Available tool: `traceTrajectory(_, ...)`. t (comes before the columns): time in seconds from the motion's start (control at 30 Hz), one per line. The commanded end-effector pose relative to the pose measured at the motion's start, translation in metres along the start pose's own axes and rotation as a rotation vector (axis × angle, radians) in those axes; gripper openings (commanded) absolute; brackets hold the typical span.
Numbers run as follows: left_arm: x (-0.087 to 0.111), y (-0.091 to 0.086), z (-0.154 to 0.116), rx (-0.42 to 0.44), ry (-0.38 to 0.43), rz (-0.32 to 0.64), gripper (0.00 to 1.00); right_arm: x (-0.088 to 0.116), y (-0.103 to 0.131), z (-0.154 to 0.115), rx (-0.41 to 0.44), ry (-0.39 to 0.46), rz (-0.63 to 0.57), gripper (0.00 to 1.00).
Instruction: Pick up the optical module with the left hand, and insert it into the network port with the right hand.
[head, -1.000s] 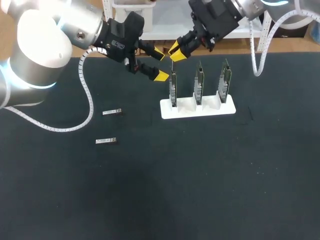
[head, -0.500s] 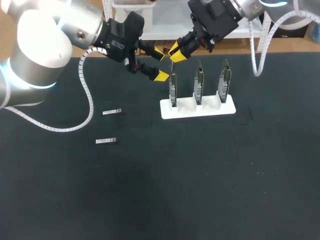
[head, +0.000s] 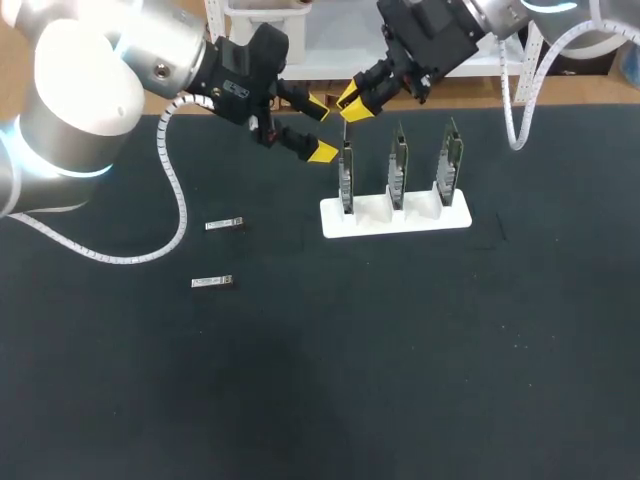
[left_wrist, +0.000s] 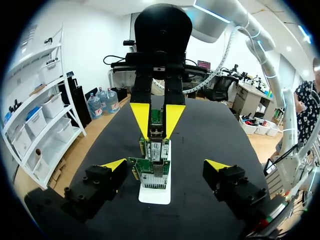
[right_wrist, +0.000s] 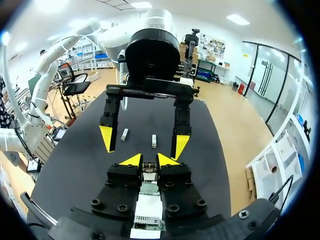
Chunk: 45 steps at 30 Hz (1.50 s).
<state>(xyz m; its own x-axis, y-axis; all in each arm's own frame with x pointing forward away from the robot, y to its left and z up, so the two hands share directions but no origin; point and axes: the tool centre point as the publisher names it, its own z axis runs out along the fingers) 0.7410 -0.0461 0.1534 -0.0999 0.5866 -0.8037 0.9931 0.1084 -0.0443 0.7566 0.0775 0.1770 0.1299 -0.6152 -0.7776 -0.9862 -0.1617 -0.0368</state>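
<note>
Looks to be the insertion step. Clenched in the right gripper (head: 352, 104): the optical module (right_wrist: 148, 166), poised just over the leftmost card (head: 346, 180) of three upright in the white stand (head: 400, 218), at the far side of the table (head: 400, 380). Released and empty, just left of that card: the left gripper (head: 320, 128). Next, probably: square the module to the card's port (too small to make out), then press home without tilting. Tight there, with left fingers (head: 322, 152) on one side and the middle card (head: 398, 165) on the other; open room nearer, two spare modules (head: 225, 225) lying well off at near left
</note>
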Motion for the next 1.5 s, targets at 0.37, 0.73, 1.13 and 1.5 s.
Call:
traceTrajectory(0.37,-0.0014,0.0001,0.0007,-0.002,0.006,-0.002,1.00,0.0003,0.0043,0.0049,0.011,0.020,-0.016,0.00)
traceTrajectory(0.73,-0.0014,0.0001,0.0007,-0.002,0.006,-0.002,1.00,0.0019,0.0049,0.0075,0.029,0.032,-0.013,0.00)
traceTrajectory(1.13,-0.0014,0.0001,0.0007,-0.002,0.006,-0.002,1.00,0.0027,0.0057,0.0062,0.042,0.037,-0.003,0.00)
traceTrajectory(1.5,-0.0014,0.0001,0.0007,-0.002,0.006,-0.002,1.00,0.0009,0.0072,0.0040,0.049,0.034,-0.001,0.00)
